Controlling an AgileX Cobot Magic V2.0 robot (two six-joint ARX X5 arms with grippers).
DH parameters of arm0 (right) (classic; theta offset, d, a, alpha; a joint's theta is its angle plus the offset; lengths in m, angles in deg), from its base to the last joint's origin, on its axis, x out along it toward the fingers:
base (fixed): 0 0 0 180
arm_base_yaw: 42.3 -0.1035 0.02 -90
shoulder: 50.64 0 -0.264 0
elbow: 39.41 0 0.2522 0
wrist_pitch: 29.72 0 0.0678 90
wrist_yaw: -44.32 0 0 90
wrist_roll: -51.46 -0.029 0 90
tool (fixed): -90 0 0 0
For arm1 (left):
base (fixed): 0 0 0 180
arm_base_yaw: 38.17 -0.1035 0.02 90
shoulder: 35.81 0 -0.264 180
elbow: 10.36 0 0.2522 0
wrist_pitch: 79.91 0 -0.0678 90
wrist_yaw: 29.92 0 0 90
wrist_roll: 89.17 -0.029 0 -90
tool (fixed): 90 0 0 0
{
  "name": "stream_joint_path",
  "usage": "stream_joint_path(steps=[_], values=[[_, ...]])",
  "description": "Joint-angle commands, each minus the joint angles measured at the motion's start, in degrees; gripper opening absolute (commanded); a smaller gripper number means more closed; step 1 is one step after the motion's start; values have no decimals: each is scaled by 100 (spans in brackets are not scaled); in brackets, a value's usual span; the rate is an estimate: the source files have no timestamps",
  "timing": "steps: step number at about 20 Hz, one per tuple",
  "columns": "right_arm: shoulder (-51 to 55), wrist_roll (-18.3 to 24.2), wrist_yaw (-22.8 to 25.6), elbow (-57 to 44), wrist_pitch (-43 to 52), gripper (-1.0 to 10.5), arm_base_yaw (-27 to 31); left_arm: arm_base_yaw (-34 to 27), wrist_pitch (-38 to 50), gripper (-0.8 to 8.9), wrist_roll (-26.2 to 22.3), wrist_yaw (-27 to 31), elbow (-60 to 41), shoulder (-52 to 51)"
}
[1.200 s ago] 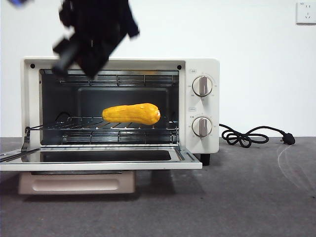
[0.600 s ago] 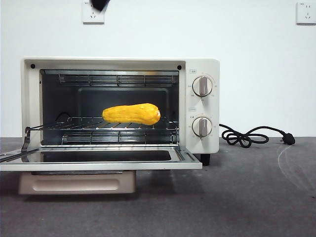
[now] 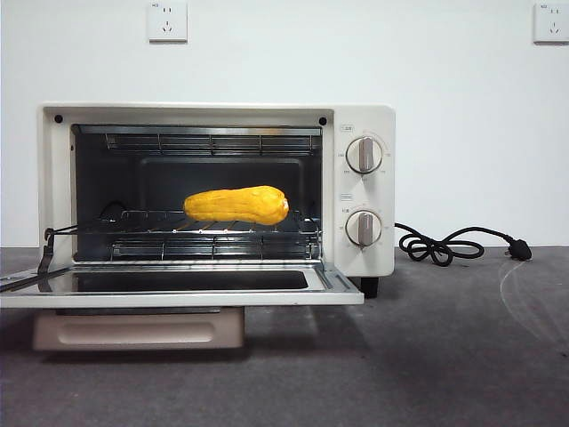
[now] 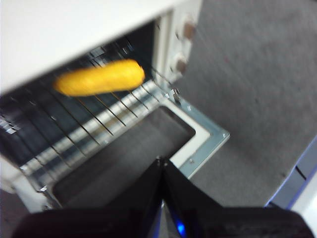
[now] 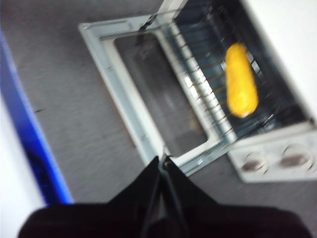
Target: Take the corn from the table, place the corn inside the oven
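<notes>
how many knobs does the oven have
2, both on the panel at the right of the oven: the upper knob above the lower knob. None seems hidden.

Back wall (image 3: 462, 107) plain white, evenly lit, meeting the dark surface below in a straight horizontal line. Two white wall sockets mounted high: one (image 3: 167, 21) toward the left, one (image 3: 551, 23) at the far right edge. Blue strip (image 5: 29, 144) borders the grey surface in the right wrist view.
</notes>
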Motion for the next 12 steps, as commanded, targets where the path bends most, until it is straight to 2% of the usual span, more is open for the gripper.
stream_joint_path(steps=[1, 4, 9, 12], values=[[181, -522, -251, 7, -190, -16, 0, -118, 81, -8, -116, -57, -2, 321], [361, -658, -546, 7, -396, -16, 44, -361, 83, -8, -120, -310, -2, 588], [614, -846, -964, 7, -621, -16, 417, -1154, 63, -8, -210, -1128, -4, 721], [780, -826, -1679, 7, -680, -16, 1036, -2022, -195, -8, -376, -1657, -4, 721]])
